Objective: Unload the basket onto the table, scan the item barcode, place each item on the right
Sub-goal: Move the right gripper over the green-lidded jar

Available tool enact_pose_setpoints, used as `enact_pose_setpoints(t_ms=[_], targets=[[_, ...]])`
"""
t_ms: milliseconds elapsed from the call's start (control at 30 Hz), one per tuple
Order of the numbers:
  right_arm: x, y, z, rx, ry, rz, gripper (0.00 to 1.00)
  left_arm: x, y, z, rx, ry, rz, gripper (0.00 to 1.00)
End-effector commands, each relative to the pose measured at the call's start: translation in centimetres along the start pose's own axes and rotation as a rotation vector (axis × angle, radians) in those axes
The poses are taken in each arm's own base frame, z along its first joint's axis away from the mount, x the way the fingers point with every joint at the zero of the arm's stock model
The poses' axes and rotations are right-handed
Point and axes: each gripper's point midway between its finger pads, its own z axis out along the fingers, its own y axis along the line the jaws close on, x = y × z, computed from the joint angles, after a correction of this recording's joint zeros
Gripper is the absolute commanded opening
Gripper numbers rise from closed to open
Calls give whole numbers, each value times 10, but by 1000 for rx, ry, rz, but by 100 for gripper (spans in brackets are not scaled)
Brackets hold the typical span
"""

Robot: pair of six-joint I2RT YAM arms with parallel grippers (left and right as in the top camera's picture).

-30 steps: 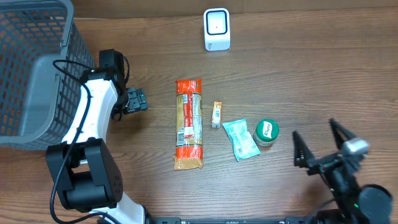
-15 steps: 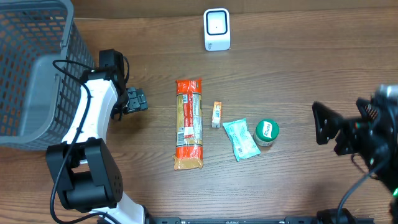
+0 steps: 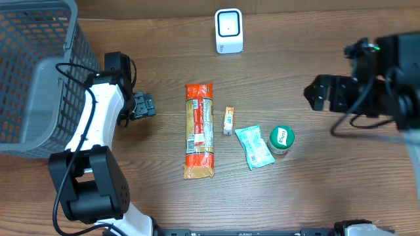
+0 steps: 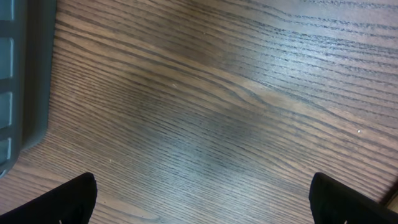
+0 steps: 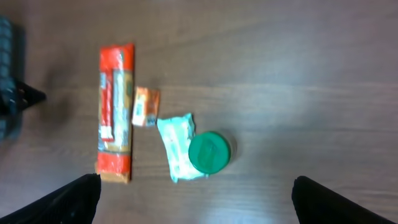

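Pasta pack [image 3: 199,131] through green-lidded tub [image 3: 281,139] lie loose on the surface [image 3: 328,190] before the scanner [image 3: 229,31], awaiting pickup; right tool [image 3: 317,94], spread and empty, hangs right of it, likely choosing; left tool [image 3: 146,105], spread, idles left.

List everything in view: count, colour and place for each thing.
basket: one, grey mesh, far left of the table
scanner: one, white, far edge of the table, centre
long packet: one, orange-red, lying mid-table, leftmost of the row of items
small packet: one, orange, just right of the long packet
pouch: one, pale green, right of the small packet, against the round container
round container: one, green lid, right end of the row
table: one, brown wood, under everything
left gripper: one, black, open and empty, between the basket and the long packet
right gripper: one, black, open and empty, right of the items
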Motion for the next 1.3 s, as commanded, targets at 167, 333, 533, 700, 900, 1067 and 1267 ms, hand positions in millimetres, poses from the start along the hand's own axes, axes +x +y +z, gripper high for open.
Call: enact_pose_setpoints(t_ms=[167,333,533,700,900,1067,1267], targets=[[15,-10,44,7,223,77,96,-4,3,-8,-6,-28,13,100],[24,-17,58,28,264,124,96,-4,3,-8,-6,-28,13,100],[37,-25,80,44,300,140,96,-4,3,-8,-6,-28,13,100],[52,-24,109,43,326,117,96,-4,3,-8,-6,-28,14,100],[69,-28,140,122,321,126,96,-4,3,-8,-6,-28,14,100],[81,-20,162,170,298,48,96,-4,3,-8,-6,-28,14,100],[89,-14,178,235,256,-7,96,-4,3,-8,-6,-28,14,100]])
